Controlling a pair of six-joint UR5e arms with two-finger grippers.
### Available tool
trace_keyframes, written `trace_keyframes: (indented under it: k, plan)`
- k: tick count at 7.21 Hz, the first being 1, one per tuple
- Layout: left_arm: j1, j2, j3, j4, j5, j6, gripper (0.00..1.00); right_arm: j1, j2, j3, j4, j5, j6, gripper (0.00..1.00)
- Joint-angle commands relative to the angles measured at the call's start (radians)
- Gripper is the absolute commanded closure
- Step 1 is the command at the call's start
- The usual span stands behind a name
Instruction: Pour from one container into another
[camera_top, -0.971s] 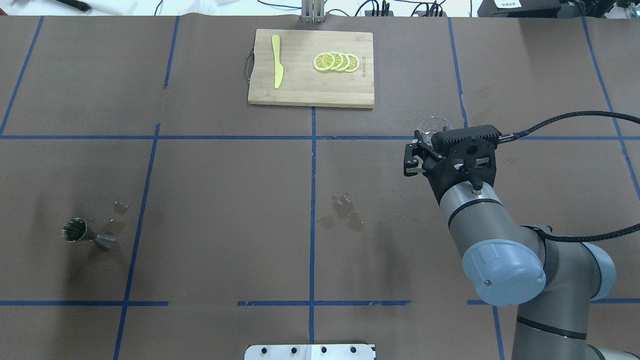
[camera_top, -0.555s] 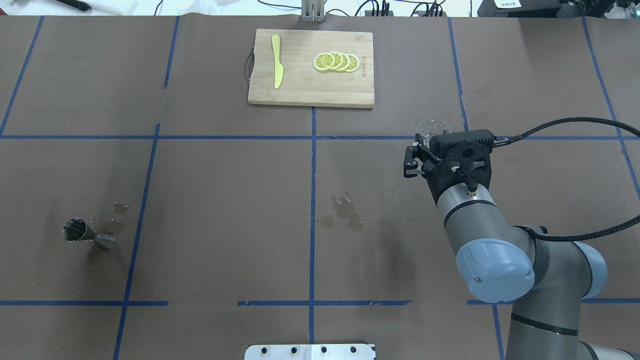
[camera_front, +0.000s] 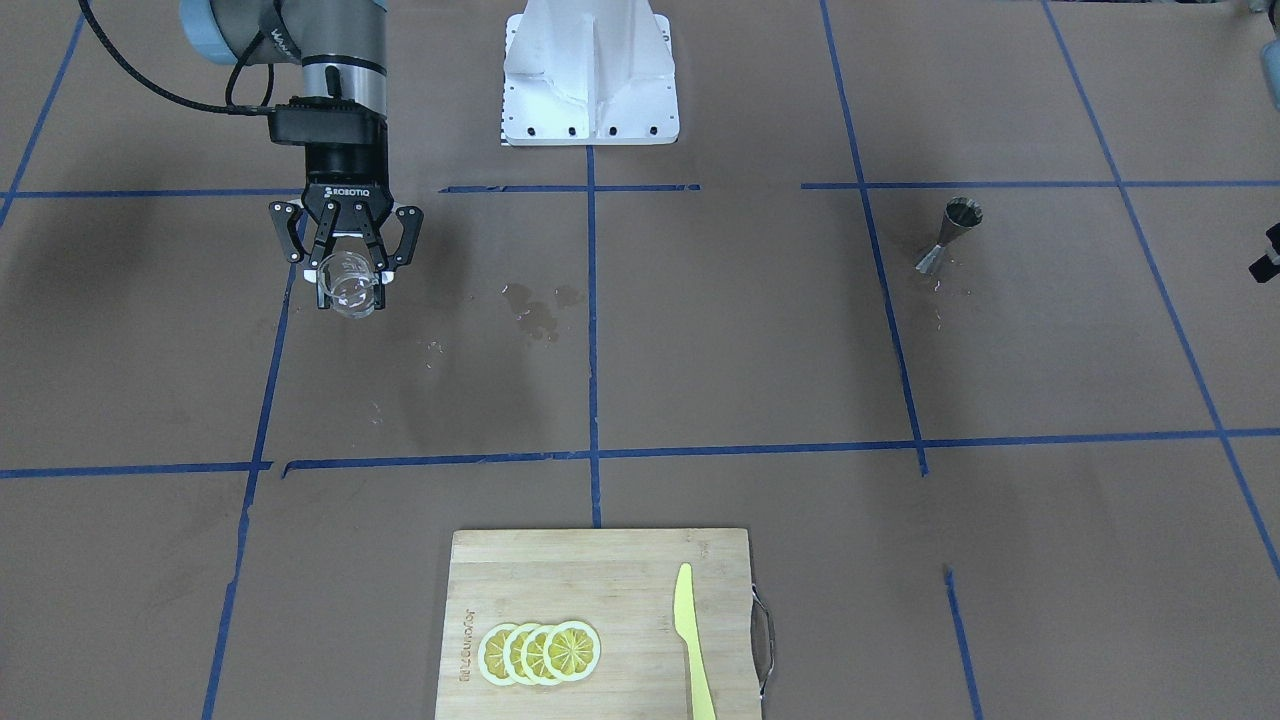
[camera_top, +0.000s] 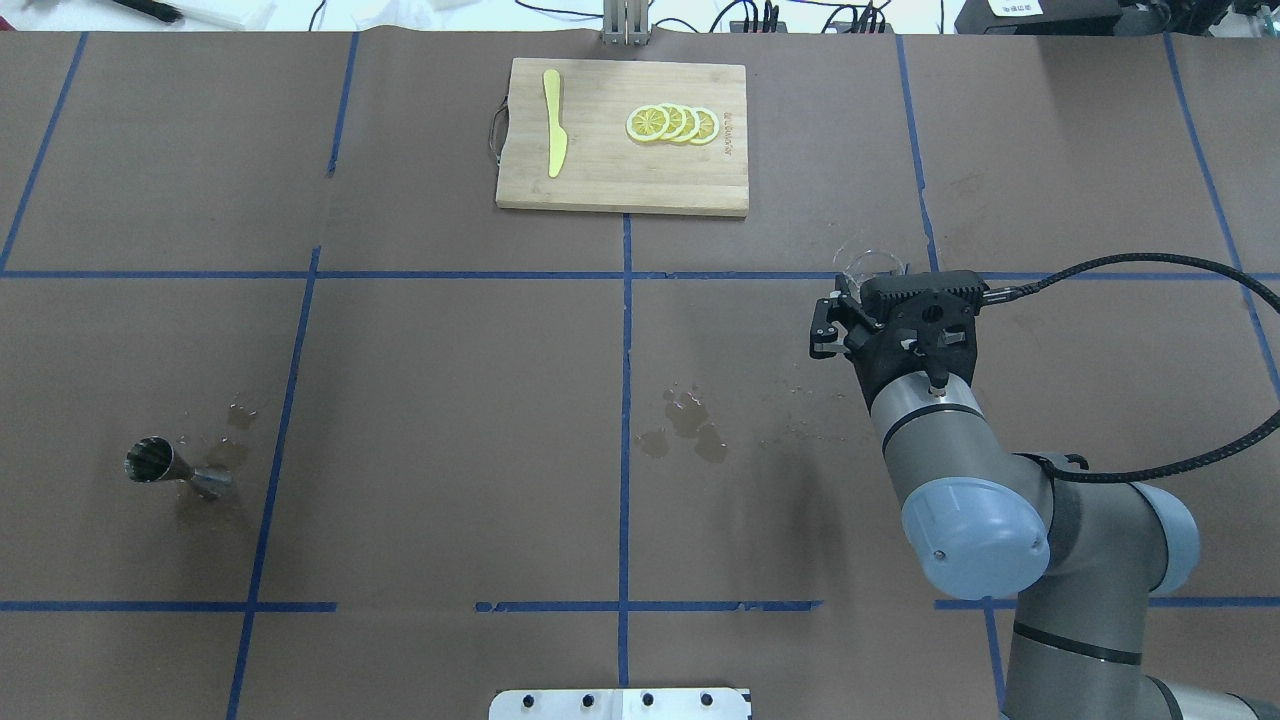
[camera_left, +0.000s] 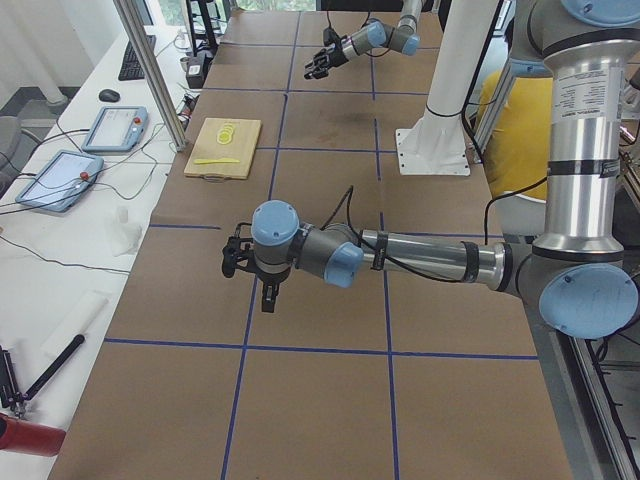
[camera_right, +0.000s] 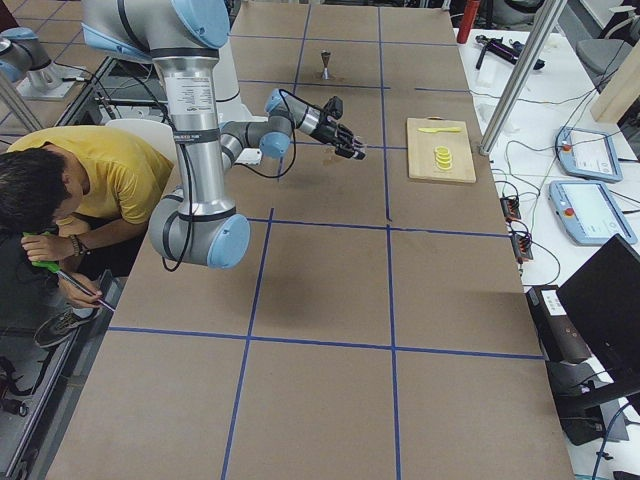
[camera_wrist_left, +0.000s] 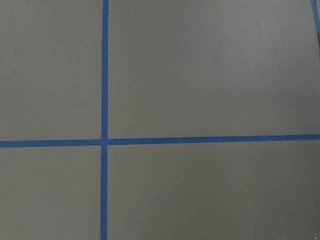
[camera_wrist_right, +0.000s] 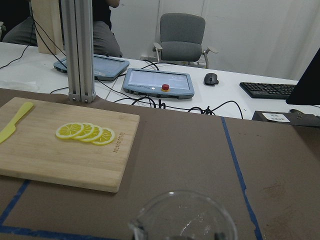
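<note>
Gripping the glass cup (camera_front: 350, 292) by its sides in the right claw (camera_front: 350, 277), closed snugly around it, with the rim poking out just beyond the claw and seemingly riding clear of the desk (camera_front: 700, 380). Seeing no liquid inside for certain; too clear to tell.

Leaving the jigger (camera_front: 950, 235) well apart from that claw, far off toward the robot's left side, upright with one cone mouth up.

Judging the step as carrying, not yet pouring. Needing next to lower the cup toward the desk close to here, and only later to bring the cup's lip over the jigger's mouth, then a slow wrist roll. Aiming at so narrow a mouth, so risking spills.

Handling thick, smooth, round glass, likely slippery. Facing thin grey steel pinched at the waist, likely easy to topple.

Passing wet blotches (camera_front: 535, 305) between claw and jigger, nearer the claw, on the matte brown desk crossed by blue tape (camera_front: 590, 350).

Leaving ahead of the claw, away from the robot, a bamboo board (camera_front: 620, 570) carrying lemon slices (camera_front: 540, 652) and a flat yellow knife (camera_front: 690, 640).

Keeping the left claw (camera_left: 237, 262) open.
</note>
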Motion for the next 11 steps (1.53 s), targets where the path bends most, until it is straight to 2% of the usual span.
trace_keyframes:
  k: [1,2,3,6,7,8,9,11]
  plan:
    - [-0.035,0.006,0.015,0.034,0.202,0.324,0.00,-0.001,0.001,-0.013,0.000,0.001,0.006,1.00]
    - [-0.046,0.006,0.043,0.048,0.217,0.368,0.00,-0.003,0.005,-0.026,0.000,-0.001,0.021,1.00]
    - [-0.057,0.003,0.035,0.120,0.211,0.367,0.00,-0.004,0.005,-0.030,0.000,0.001,0.042,1.00]
    - [-0.075,0.000,0.018,0.133,0.211,0.362,0.00,-0.004,0.000,-0.061,0.002,-0.002,0.077,1.00]
    - [-0.075,-0.003,0.017,0.131,0.212,0.353,0.00,-0.003,-0.006,-0.072,0.068,-0.001,0.081,1.00]
    - [-0.075,-0.003,0.014,0.130,0.211,0.347,0.00,-0.001,-0.047,-0.152,0.256,0.002,0.056,1.00]
    - [-0.075,-0.005,0.014,0.130,0.209,0.347,0.00,0.002,-0.084,-0.186,0.372,-0.005,0.006,1.00]
    - [-0.075,-0.003,0.003,0.130,0.208,0.347,0.00,-0.001,-0.203,-0.178,0.432,-0.037,0.019,1.00]
